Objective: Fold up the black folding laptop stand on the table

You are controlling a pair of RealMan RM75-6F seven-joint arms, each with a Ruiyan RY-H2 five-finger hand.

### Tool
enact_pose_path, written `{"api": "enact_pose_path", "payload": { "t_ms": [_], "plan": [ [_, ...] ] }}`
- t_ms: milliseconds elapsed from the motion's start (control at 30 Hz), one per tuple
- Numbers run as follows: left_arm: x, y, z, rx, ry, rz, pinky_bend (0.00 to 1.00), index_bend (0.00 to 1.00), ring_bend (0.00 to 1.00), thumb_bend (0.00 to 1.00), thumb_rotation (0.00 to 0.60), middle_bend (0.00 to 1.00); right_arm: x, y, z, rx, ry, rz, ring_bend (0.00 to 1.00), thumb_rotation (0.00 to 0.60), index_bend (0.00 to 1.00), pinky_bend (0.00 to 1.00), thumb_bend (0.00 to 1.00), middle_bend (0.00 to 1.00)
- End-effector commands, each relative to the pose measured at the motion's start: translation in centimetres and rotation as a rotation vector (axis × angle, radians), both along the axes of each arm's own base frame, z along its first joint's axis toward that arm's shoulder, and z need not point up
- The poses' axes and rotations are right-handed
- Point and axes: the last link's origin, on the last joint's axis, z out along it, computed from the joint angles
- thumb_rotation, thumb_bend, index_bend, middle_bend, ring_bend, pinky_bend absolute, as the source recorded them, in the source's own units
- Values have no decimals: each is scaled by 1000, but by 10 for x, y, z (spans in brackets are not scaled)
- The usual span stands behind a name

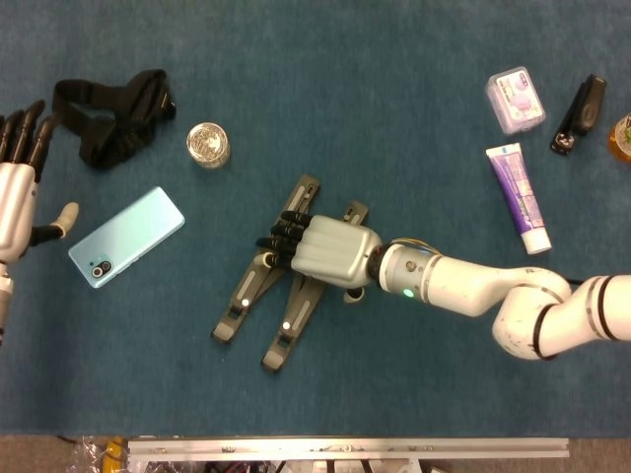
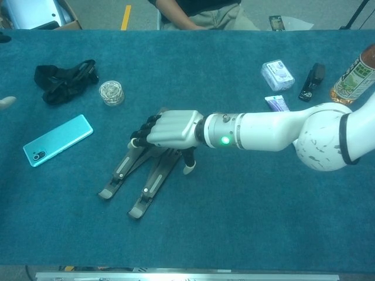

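Head view, left to right: our left hand sits at the table edge, fingers spread, holding nothing. Near it lies a teal phone. Mid-table, our right hand rests on the black folding laptop stand, fingers curled over its bars.

A lab: blue-cloth test table strewn with assorted props.

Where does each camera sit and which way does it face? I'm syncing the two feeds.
Head view: overhead, facing straight down at the table; shows right robot hand on the laptop stand, left robot hand at the edge.
Chest view: lower, facing forward across the table; right robot hand and arm.
Shared: stand, phone.
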Motion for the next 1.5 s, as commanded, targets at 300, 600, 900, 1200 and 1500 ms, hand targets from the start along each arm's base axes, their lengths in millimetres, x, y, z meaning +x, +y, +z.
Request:
{"api": "enact_pose_path", "payload": {
  "t_ms": [300, 600, 900, 1200, 1500],
  "plan": [
    [1, 0, 1, 15, -3, 10, 12, 0, 0, 257, 600, 0, 8, -4, -17, 13, 10, -14, 0, 600, 0, 0, 0, 0],
    [0, 0, 3, 23, -5, 15, 12, 0, 0, 257, 600, 0, 16, -9, -23, 19, 7, -37, 0, 600, 0, 0, 0, 31],
    [-1, -1, 3, 22, -12, 18, 12, 0, 0, 257, 600, 0, 16, -10, -27, 25, 6, -64, 0, 600, 0, 0, 0, 178],
    [-1, -2, 4, 26, -17, 16, 13, 0, 0, 256, 600, 0, 15, -8, -28, 25, 5, -73, 0, 600, 0, 0, 3, 213],
    [-2, -1, 3, 24, -24, 15, 12, 0, 0, 257, 600, 0, 16, -7, -29, 11, -22, -85, 0, 600, 0, 0, 49, 318]
  ]
}}
